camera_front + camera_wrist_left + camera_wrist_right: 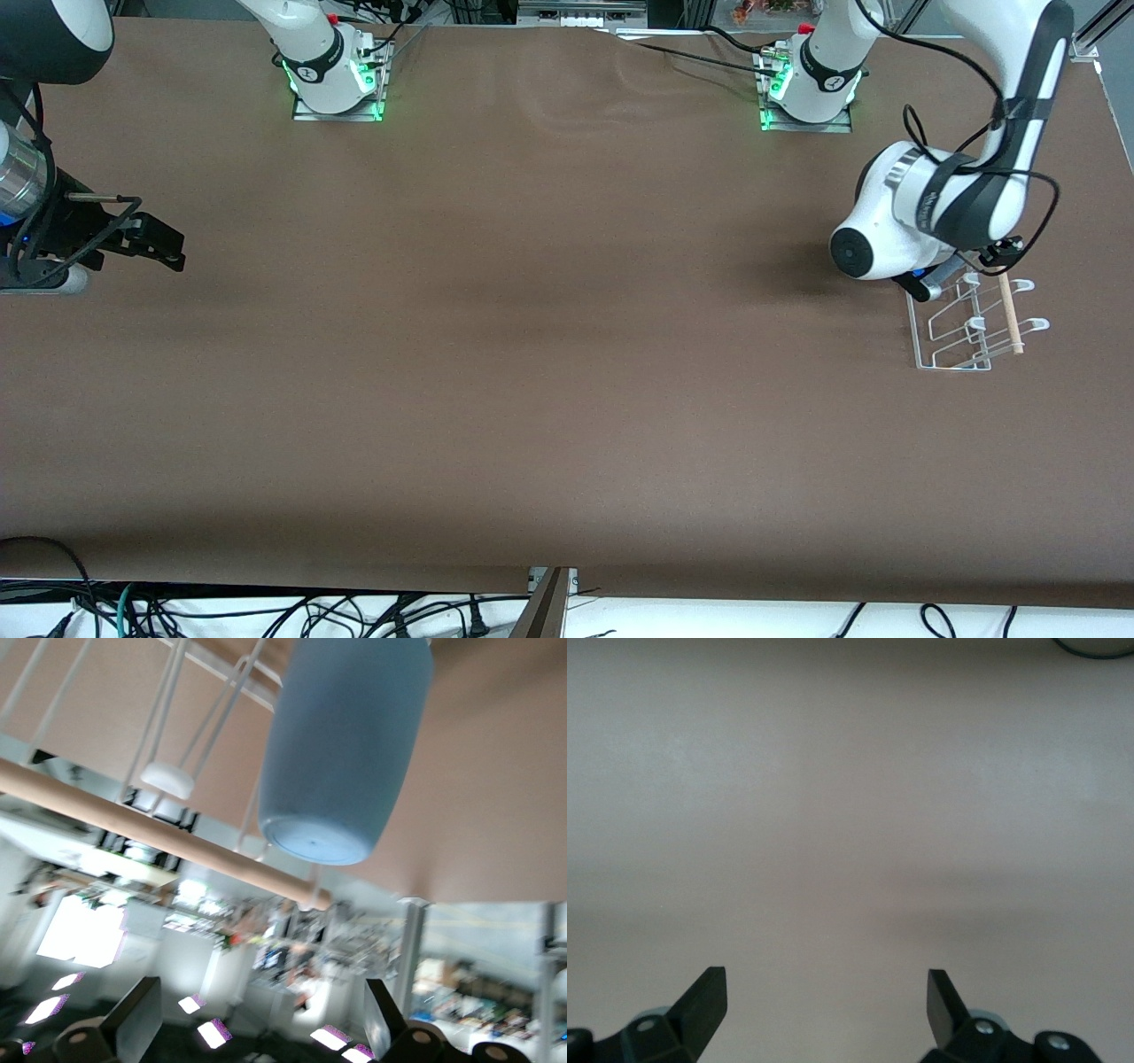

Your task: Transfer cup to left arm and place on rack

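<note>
The light-blue cup point(345, 744) shows in the left wrist view among the white wires of the rack point(168, 718), its rounded base turned toward the camera, above the wooden dowel point(159, 828). My left gripper point(261, 1010) is open and empty, drawn back from the cup with a clear gap. In the front view the left arm's wrist hangs over the rack point(952, 341) and its dowel point(1010, 315) and hides the cup. My right gripper point(164, 248) waits open and empty over bare table at the right arm's end point(827, 992).
The brown table cover point(549, 354) has a few wrinkles near the arms' bases. The table's edge runs close beside the rack. Cables lie below the edge nearest the front camera.
</note>
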Controlling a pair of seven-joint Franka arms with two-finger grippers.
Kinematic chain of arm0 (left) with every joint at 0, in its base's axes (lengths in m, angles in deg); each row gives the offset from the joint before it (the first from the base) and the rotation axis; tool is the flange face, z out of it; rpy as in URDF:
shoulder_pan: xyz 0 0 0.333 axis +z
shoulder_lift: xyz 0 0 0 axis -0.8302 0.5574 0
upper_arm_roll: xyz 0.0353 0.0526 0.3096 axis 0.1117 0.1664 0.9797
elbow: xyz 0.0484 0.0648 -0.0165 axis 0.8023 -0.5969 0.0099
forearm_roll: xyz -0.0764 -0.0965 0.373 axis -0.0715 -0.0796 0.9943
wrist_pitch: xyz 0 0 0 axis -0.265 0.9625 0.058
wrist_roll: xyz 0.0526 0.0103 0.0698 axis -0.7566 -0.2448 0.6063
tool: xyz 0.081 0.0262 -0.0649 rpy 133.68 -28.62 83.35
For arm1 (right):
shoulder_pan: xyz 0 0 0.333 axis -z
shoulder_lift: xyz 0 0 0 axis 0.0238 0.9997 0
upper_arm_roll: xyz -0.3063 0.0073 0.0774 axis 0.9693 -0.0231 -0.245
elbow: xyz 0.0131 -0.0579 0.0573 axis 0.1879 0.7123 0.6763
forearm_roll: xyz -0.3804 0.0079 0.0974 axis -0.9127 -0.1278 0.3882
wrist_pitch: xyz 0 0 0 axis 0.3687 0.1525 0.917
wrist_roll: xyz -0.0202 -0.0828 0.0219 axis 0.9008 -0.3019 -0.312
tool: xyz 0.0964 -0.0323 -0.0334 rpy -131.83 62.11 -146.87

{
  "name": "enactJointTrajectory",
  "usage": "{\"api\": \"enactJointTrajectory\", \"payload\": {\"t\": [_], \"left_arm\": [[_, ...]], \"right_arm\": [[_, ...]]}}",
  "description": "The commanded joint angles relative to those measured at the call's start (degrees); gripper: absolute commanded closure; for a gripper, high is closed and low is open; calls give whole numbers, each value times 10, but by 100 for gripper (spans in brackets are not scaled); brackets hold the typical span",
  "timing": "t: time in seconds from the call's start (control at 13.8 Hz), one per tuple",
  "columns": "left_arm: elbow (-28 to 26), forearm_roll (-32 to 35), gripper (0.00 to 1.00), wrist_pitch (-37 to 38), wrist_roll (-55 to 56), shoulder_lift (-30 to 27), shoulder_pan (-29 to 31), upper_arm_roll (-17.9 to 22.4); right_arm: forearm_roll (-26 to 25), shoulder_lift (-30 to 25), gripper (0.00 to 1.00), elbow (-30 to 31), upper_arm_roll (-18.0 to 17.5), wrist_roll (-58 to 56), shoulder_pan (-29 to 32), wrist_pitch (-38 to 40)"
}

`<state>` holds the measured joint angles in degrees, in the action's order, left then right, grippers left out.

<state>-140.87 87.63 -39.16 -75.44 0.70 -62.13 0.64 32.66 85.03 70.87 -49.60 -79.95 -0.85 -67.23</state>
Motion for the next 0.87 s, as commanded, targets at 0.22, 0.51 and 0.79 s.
{"api": "enactJointTrajectory", "payload": {"t": [0.22, 0.51, 0.79], "left_arm": [[140, -238, 0, 59, 14, -33, 35, 1], [234, -388, 0, 72, 154, -31, 33, -4], [344, -460, 0, 56, 159, -26, 34, -1]], "right_arm": [[10, -1, 0, 0, 0, -14, 4, 2], [10, 1, 0, 0, 0, -14, 4, 1], [10, 3, 0, 0, 0, -12, 5, 1]]}}
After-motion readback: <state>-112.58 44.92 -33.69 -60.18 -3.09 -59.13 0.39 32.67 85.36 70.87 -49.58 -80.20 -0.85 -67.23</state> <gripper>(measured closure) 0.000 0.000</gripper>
